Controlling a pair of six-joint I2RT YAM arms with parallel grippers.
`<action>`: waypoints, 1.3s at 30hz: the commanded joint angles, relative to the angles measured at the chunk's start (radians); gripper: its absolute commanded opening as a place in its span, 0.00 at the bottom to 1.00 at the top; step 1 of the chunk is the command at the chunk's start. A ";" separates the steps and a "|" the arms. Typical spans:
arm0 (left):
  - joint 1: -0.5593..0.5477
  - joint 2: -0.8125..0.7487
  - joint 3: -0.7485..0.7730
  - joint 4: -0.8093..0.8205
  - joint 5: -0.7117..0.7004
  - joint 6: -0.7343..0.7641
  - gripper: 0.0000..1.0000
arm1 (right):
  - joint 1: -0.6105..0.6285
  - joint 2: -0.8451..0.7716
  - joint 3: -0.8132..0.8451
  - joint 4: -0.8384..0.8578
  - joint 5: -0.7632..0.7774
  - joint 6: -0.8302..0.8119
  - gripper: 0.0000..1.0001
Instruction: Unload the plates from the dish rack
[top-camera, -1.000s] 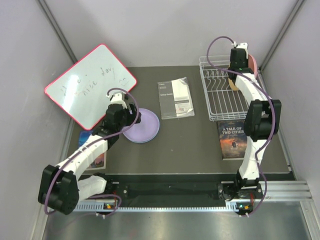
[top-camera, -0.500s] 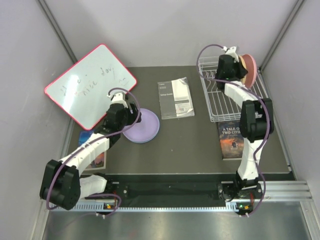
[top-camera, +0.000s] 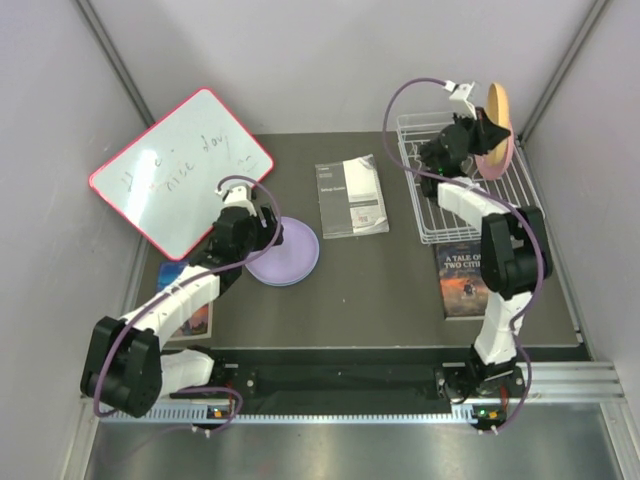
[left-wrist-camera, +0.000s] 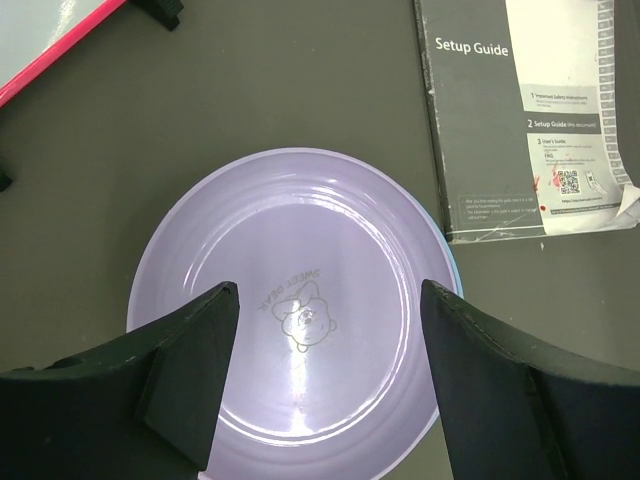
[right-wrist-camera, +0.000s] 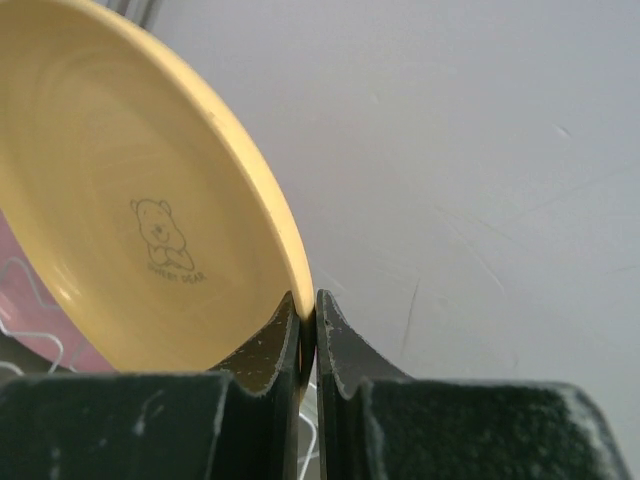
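Lab enclosure: bare white walls (top-camera: 330, 60) around a grey table (top-camera: 400, 290).

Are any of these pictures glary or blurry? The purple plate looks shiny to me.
Left wrist view: the purple plate carries a soft pale sheen down its middle, and the booklet print stays sharp. Right wrist view: the orange plate is evenly lit, its bear drawing readable; the dark fingers up close look slightly soft. Top view: flat, even light; the whiteboard writing is faint.

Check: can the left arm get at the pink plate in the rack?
Probably not. The pink plate stands in the dish rack's far right corner, across the table from the left gripper, open over the lavender plate; the right gripper, holding the orange plate, crowds it.
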 joint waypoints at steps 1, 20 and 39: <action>0.003 0.005 0.035 0.061 0.021 -0.006 0.78 | 0.030 -0.202 -0.016 -0.154 0.004 0.258 0.00; 0.003 0.147 0.167 0.228 0.306 -0.031 0.77 | 0.071 -0.556 -0.088 -1.298 -1.182 1.288 0.00; 0.000 0.187 0.153 0.415 0.417 -0.117 0.73 | 0.192 -0.444 -0.173 -1.188 -1.407 1.411 0.00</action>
